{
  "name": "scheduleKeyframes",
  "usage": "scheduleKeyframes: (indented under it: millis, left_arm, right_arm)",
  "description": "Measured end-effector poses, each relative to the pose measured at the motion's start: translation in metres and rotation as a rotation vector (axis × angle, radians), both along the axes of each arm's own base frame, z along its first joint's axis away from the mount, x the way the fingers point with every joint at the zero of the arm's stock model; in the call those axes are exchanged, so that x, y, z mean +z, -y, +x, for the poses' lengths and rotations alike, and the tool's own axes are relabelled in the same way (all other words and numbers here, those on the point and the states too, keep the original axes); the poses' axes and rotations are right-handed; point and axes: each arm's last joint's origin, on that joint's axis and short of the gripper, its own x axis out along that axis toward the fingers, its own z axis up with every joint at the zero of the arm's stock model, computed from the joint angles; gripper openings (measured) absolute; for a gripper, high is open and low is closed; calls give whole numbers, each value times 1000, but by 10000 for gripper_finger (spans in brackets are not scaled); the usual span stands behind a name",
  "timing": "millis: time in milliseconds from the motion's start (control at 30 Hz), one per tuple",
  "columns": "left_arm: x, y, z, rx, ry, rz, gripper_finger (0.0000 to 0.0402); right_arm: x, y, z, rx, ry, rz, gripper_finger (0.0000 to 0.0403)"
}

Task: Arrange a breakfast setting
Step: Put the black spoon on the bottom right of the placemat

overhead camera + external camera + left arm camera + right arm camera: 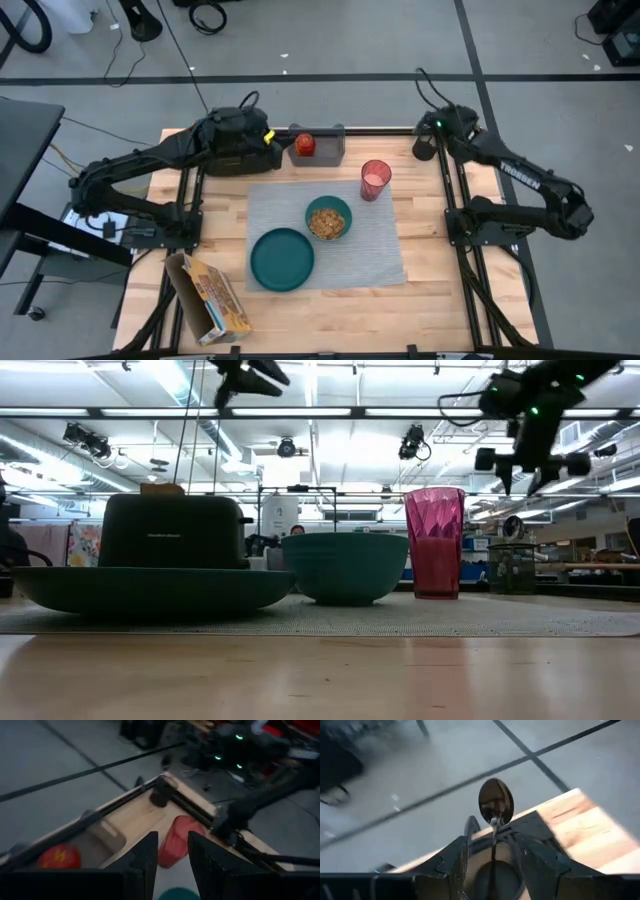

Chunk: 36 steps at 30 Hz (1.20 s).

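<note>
On the grey placemat (330, 230) stand the teal plate (282, 258), the teal bowl (328, 218) filled with cereal, and the red cup (375, 178). The red fruit (305, 145) lies on a small grey tray (328, 150) at the far edge. My left gripper (272, 138) hovers open above the black toaster (175, 530), with nothing between its fingers (145, 865). At the far right corner the metal spoon (496, 802) stands bowl up, its handle in a dark round holder (495, 880). My right gripper (492, 852) is open, a finger on either side of the handle without touching it.
A cereal box (210, 295) lies open at the near left of the table. A tan slice (162, 488) sticks up from the toaster. Bare wood lies in front of the placemat and to its right. The dark frame rails (455, 190) run along both sides.
</note>
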Motion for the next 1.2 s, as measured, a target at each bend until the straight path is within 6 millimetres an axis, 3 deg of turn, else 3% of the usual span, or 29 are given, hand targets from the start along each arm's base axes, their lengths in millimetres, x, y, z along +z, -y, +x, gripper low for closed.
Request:
scheduleKeyframes:
  millis: [167, 300, 433, 567, 733, 867, 1000, 1200]
  left_arm:
    - [-12, -17, 10, -260, -47, 57, 114]
    - [-17, -24, 12, -479, -46, 114, 114]
    - [-18, -31, 9, -540, -46, 176, 114]
    - [-17, -38, 5, -552, -44, 200, 114]
    - [-19, -44, 1, -549, -54, 193, 114]
    - [-21, -43, -1, -550, -76, 168, 114]
    - [-21, -42, -3, -551, -84, 155, 114]
    - [-21, -43, -3, -533, -76, 116, 114]
  right_arm:
    - [33, 19, 23, 160, -101, 234, 169]
    - [47, 32, 39, 266, -222, 503, 169]
    - [58, 48, 60, 367, -378, 655, 169]
    - [57, 72, 84, 539, -563, 787, 169]
    - [36, 109, 99, 673, -808, 905, 169]
    - [32, 138, 89, 595, -777, 891, 169]
    - [35, 162, 63, 534, -712, 890, 170]
    - [40, 184, 19, 604, -596, 925, 181]
